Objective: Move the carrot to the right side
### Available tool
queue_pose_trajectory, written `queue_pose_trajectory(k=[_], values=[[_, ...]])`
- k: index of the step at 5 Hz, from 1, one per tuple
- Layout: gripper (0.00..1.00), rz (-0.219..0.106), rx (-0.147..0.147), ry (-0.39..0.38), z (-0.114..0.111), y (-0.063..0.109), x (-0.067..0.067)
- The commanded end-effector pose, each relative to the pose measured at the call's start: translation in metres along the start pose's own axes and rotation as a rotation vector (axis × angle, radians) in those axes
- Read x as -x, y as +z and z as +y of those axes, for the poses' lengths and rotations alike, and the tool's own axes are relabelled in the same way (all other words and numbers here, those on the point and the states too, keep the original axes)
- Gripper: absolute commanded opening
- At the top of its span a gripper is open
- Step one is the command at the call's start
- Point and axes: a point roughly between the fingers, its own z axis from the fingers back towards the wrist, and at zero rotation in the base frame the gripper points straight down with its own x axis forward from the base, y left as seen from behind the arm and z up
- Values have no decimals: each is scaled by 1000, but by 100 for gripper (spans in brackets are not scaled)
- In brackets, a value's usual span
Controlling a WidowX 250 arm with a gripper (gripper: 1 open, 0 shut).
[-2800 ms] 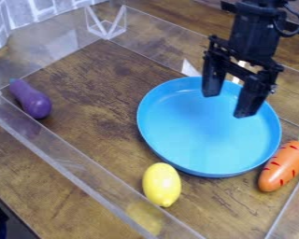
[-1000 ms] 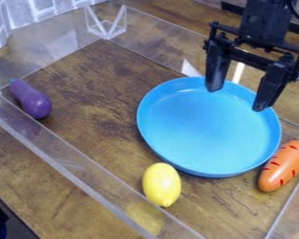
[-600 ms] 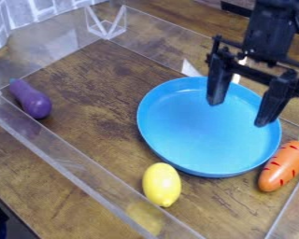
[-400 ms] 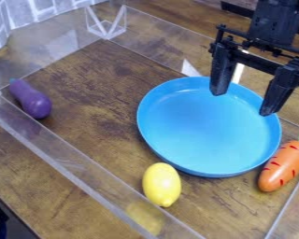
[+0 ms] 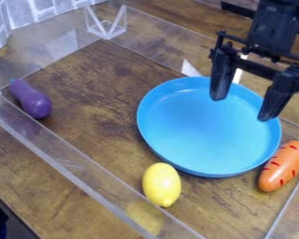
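Hovering over bowl (image 5: 190, 140): gripper (image 5: 249, 94), jaws wide, holding nothing. Lying untouched at right edge beside bowl: carrot (image 5: 286, 163). Grasping and moving apparently pending.

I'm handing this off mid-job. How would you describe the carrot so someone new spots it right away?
Find the big blue plate on the wooden table; the carrot lies just off its lower right rim, near the frame's right edge. It is orange with dark grooves and a green top, unlike the plain yellow lemon by the plate's lower left rim.

A dark wooden table (image 5: 102, 84) is fenced by clear plastic walls (image 5: 64, 154).
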Motion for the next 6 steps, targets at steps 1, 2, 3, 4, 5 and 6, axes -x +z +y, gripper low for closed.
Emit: queue_pose_trajectory(k=[1, 2, 3, 4, 5, 6], values=[[100, -38, 3, -1, 19, 4, 0], [100, -43, 6, -20, 28, -2, -8], [100, -59, 20, -15, 17, -5, -14], [100, -68, 29, -11, 7, -9, -20], [100, -89, 28, -25, -2, -1, -24], [100, -114, 19, -39, -8, 16, -25]])
